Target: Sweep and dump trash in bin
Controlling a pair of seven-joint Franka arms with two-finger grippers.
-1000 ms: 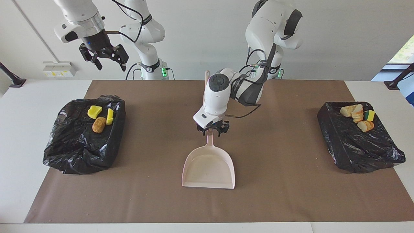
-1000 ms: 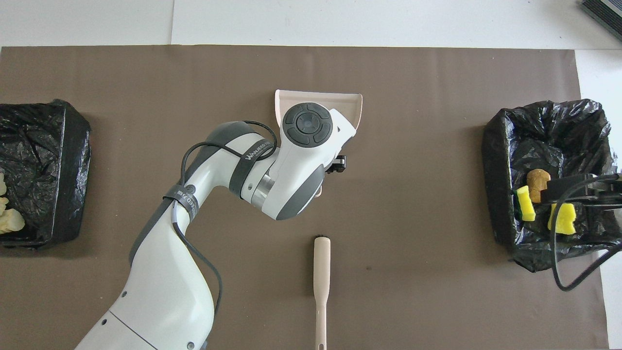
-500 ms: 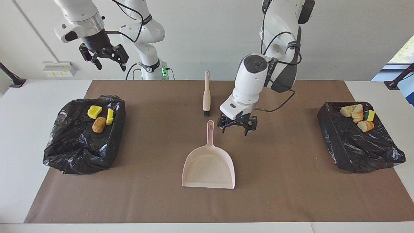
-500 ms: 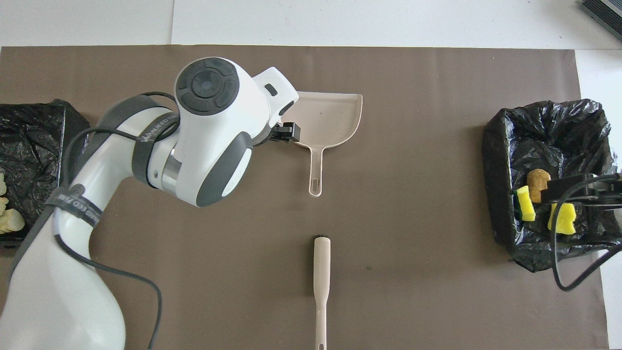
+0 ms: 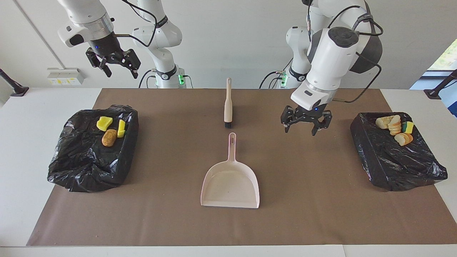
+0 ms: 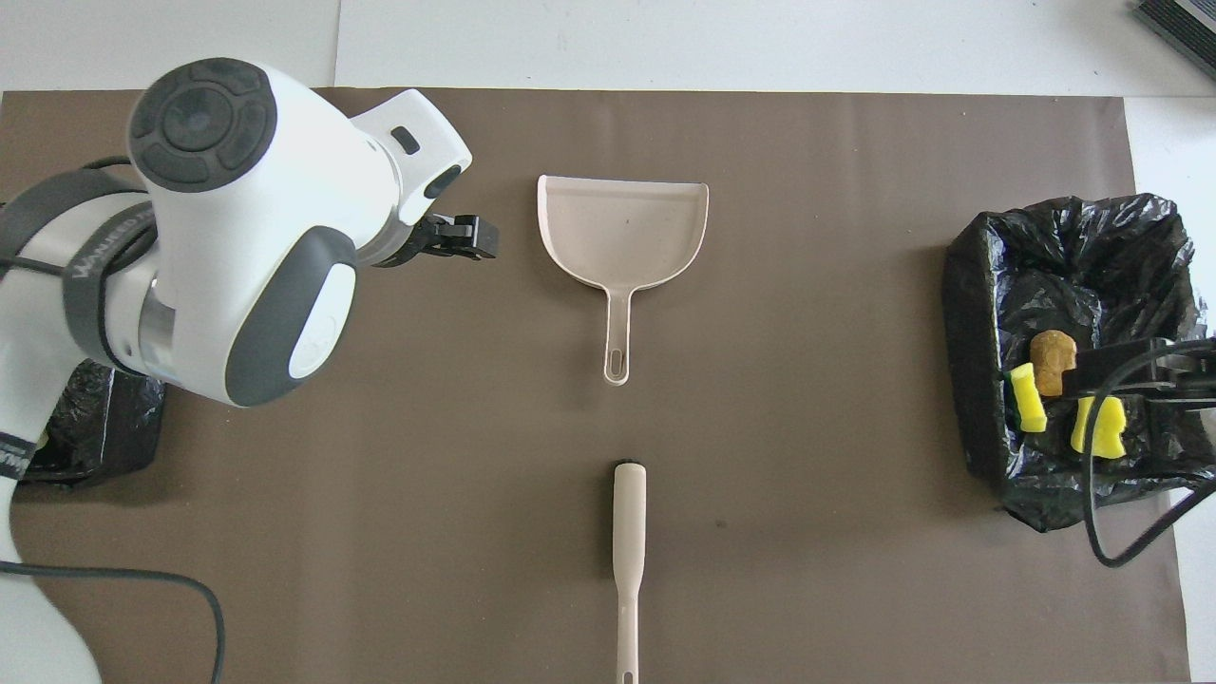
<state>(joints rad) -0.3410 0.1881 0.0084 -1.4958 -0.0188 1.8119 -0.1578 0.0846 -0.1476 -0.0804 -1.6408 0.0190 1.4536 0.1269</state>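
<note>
The trash [image 5: 109,130] lies in two black-lined bins [image 5: 91,150], one at each end of the table [image 5: 228,225]; the pink dustpan [image 5: 230,182] rests mid-table, the brush [image 5: 227,103] nearer the robots; the left gripper [image 5: 306,123] hangs over the brown mat, fingers spread, empty; the right gripper [image 5: 115,64] waits high over its bin, fingers apart, empty.

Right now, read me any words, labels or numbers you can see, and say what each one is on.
"WANJEED..." on the dark band around the left arm, overhead view; the rest is cut off.
Wall box labels: too small to read.
Dustpan, brush, bin bags: no text.
</note>
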